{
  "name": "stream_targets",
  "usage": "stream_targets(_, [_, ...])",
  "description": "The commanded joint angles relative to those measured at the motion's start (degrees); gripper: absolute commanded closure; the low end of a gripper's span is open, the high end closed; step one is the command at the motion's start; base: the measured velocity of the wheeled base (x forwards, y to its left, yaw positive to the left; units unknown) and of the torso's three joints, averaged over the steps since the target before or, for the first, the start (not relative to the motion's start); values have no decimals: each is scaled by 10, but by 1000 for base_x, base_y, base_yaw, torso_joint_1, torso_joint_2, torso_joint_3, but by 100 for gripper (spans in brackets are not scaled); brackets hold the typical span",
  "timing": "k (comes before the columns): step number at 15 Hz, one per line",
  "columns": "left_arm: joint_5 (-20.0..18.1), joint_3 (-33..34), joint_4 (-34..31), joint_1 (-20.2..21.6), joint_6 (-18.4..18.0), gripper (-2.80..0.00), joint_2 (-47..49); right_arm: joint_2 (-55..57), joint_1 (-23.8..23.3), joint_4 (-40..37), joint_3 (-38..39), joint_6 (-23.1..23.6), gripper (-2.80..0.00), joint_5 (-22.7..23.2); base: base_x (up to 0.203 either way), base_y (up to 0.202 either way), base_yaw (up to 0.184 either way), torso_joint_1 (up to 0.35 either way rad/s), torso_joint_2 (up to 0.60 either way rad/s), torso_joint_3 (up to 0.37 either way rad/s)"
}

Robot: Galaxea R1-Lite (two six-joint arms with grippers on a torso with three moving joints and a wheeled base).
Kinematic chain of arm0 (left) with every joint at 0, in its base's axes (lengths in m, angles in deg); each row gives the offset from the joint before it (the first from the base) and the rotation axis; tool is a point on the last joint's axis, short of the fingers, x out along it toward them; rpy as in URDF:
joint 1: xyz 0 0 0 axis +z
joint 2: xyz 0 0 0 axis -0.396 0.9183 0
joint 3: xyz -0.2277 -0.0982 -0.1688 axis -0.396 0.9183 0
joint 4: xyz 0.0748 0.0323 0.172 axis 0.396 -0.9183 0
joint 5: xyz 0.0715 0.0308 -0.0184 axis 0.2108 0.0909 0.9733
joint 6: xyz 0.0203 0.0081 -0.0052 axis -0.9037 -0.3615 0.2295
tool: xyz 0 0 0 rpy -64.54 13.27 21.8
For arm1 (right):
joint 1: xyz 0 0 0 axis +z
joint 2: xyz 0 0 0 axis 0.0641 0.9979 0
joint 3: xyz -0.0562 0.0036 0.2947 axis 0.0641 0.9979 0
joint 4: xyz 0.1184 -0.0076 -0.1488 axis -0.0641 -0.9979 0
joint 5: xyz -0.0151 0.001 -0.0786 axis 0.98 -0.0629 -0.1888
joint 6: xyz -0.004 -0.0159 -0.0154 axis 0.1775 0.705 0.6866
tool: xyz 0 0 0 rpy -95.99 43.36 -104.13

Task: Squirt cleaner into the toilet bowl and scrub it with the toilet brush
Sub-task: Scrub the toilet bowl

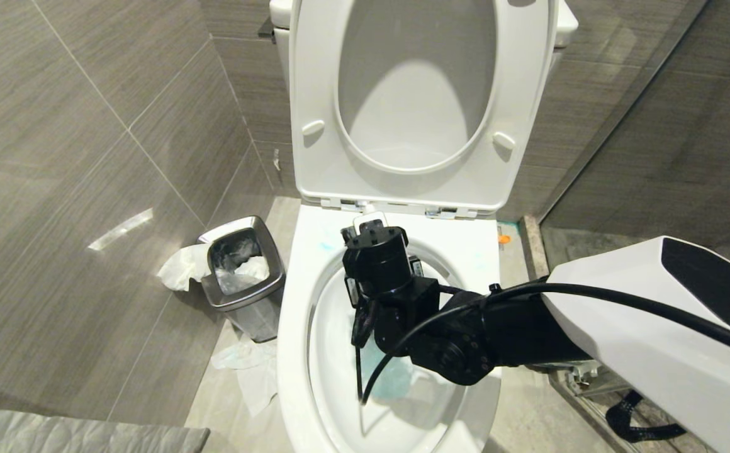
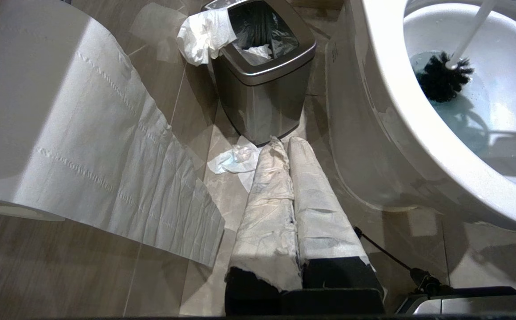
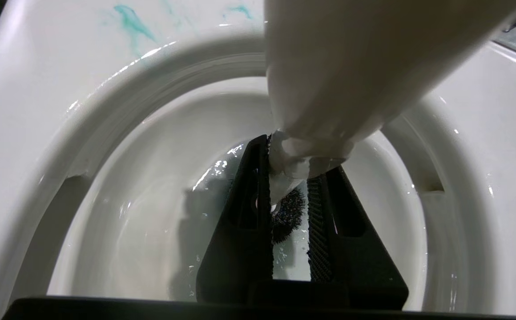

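The white toilet bowl (image 1: 294, 327) stands with seat and lid raised. My right gripper (image 1: 374, 251) hangs over the basin, its fingers hidden under the wrist in the head view. In the right wrist view the right gripper (image 3: 291, 164) is shut on the toilet brush's white handle (image 3: 351, 66). The black bristle head (image 3: 287, 215) sits low in the basin, and also shows as the brush head (image 2: 442, 80) from the left wrist. Turquoise cleaner streaks (image 3: 131, 22) mark the rim, and a tinted pool (image 2: 462, 120) lies in the bowl (image 2: 387, 102). My left gripper (image 2: 290, 146) is parked beside the toilet, shut, its fingers wrapped in paper.
A square steel waste bin (image 1: 242, 277) stuffed with tissue stands left of the toilet. Crumpled paper (image 1: 245, 371) lies on the floor in front of it. A toilet roll with a hanging sheet (image 2: 84, 133) is close to the left gripper. A glass partition (image 1: 623, 126) rises at the right.
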Motion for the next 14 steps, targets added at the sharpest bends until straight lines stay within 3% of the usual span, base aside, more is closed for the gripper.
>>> stream_targets(1, [0, 0, 0, 0, -1, 0, 1, -40, 0, -15, 3, 1, 0, -2, 0, 0, 0, 0, 0, 0])
stream_targets(6, [0, 0, 0, 0, 0, 0, 1, -66, 2, -68, -43, 1, 0, 0, 0, 0, 0, 0, 0, 0])
stream_targets(14, [0, 0, 0, 0, 1, 0, 1, 53, 7, -146, -273, 13, 0, -3, 0, 0, 0, 0, 0, 0])
